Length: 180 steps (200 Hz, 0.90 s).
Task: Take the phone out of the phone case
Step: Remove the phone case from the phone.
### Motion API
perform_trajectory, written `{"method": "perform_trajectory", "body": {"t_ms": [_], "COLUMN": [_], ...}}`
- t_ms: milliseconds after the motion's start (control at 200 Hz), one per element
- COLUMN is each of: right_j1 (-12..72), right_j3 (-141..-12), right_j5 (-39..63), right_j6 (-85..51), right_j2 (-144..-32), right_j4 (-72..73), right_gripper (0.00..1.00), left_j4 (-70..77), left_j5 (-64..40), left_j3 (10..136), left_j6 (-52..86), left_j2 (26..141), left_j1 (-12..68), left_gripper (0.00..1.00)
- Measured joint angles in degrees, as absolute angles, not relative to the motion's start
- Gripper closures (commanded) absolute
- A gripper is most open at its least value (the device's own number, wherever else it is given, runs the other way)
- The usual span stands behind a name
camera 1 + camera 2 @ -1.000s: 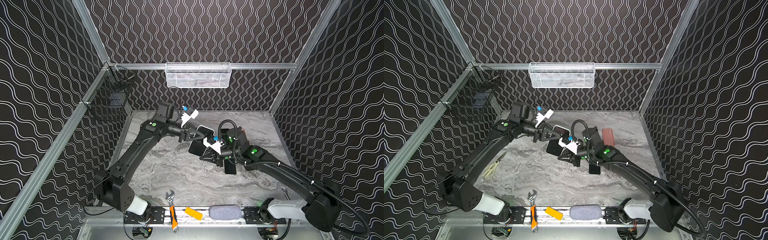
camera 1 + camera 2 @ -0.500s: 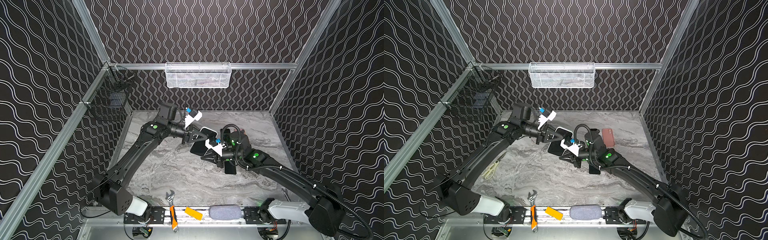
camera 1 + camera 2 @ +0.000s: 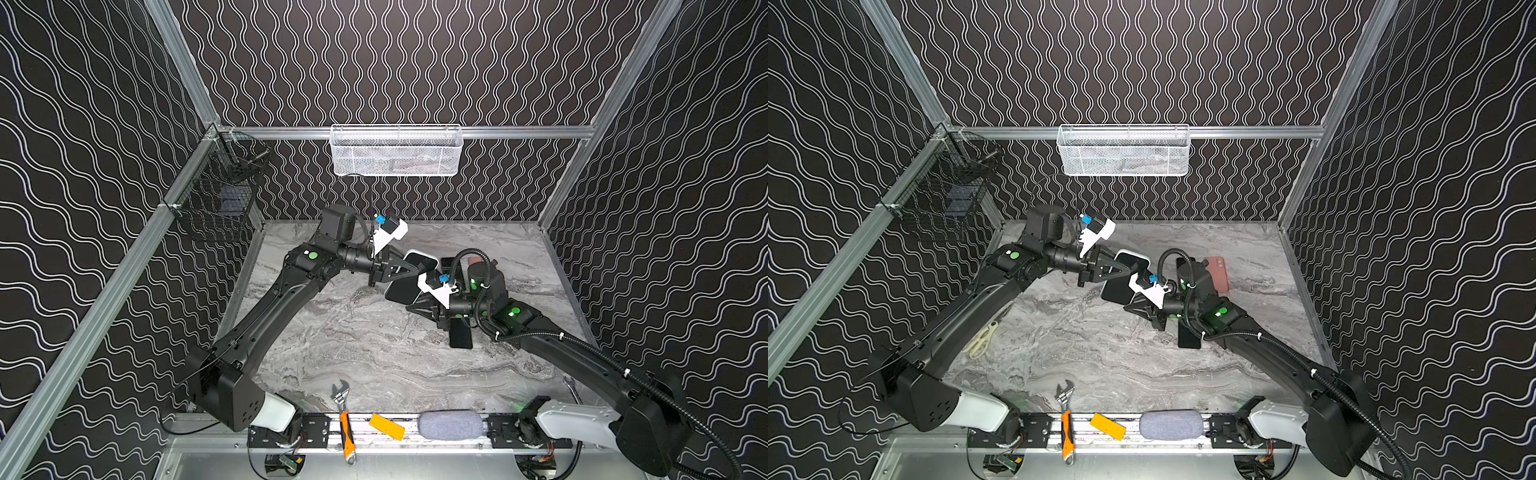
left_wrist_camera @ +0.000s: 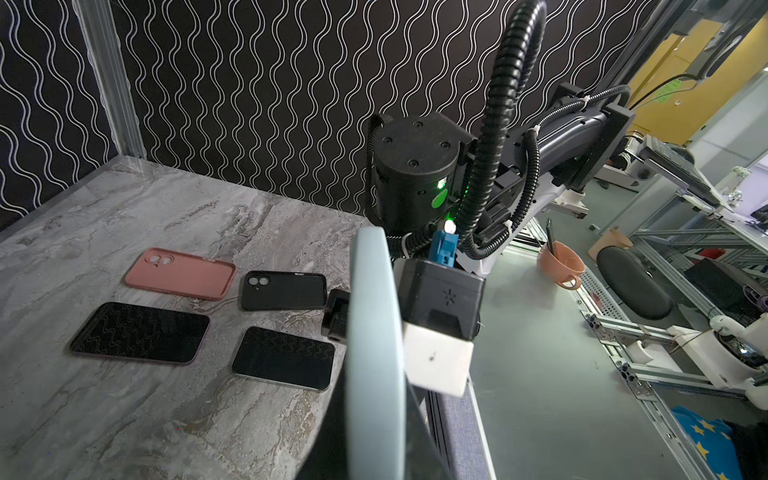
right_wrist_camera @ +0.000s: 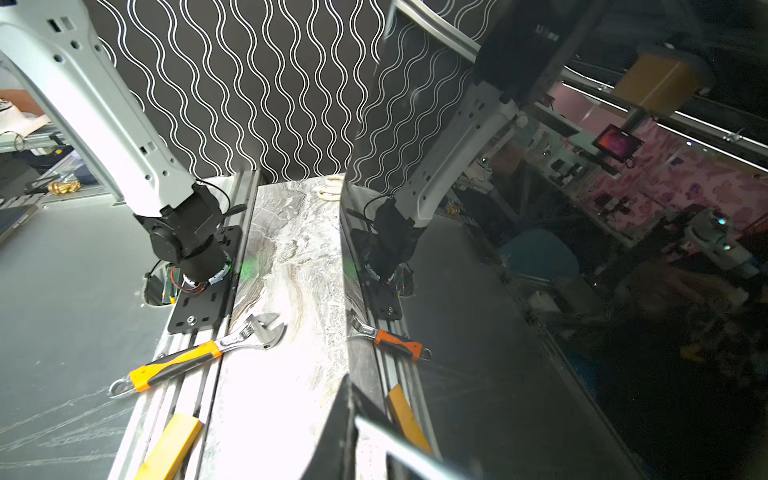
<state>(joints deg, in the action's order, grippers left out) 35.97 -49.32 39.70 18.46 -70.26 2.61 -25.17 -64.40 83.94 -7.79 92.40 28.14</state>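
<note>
My left claw pinches the far end of the pale phone case — my right claw pinches the near end of the phone. Both hang above the middle of the worktop; I cannot tell how far the phone sits in the case.

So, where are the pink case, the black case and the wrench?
pink case [image 4: 178,275]: left wrist view, middle of its flat face.
black case [image 4: 286,291]: left wrist view, middle of its flat face.
wrench [image 5: 200,352]: right wrist view, orange handle.
</note>
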Motion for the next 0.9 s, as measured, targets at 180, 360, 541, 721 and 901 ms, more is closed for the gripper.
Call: {"method": "perform_trajectory", "body": {"t_ms": [180, 360, 541, 721, 901], "right_j1": [34.74, 34.33, 34.22, 34.17, 34.17], "right_j3": [-48.73, -48.38, -48.36, -48.31, -47.48], "right_j5": [40.75, 40.84, 40.84, 40.77, 40.4], "right_j6": [18.48, 18.5, 18.5, 18.9, 18.9], "right_j2": [-70.35, -70.85, -71.11, -71.07, -70.65], "right_j4": [4.12, 5.32, 5.85, 5.93, 6.81], "right_gripper": [0.84, 0.83, 0.82, 0.81, 0.79], "left_j4": [-24.71, -24.82, -25.19, -25.41, -26.0], "left_j5": [-63.61, -63.31, -63.22, -63.46, -63.94], "left_j3": [84.03, 84.55, 85.3, 85.58, 86.32], "left_j6": [-7.79, -7.79, -7.84, -7.9, -7.92], "left_j2": [92.42, 92.97, 93.32, 93.43, 94.19], "left_j1": [28.27, 28.32, 28.32, 28.32, 28.42], "left_gripper": [1.0, 1.0, 1.0, 1.0, 1.0]}}
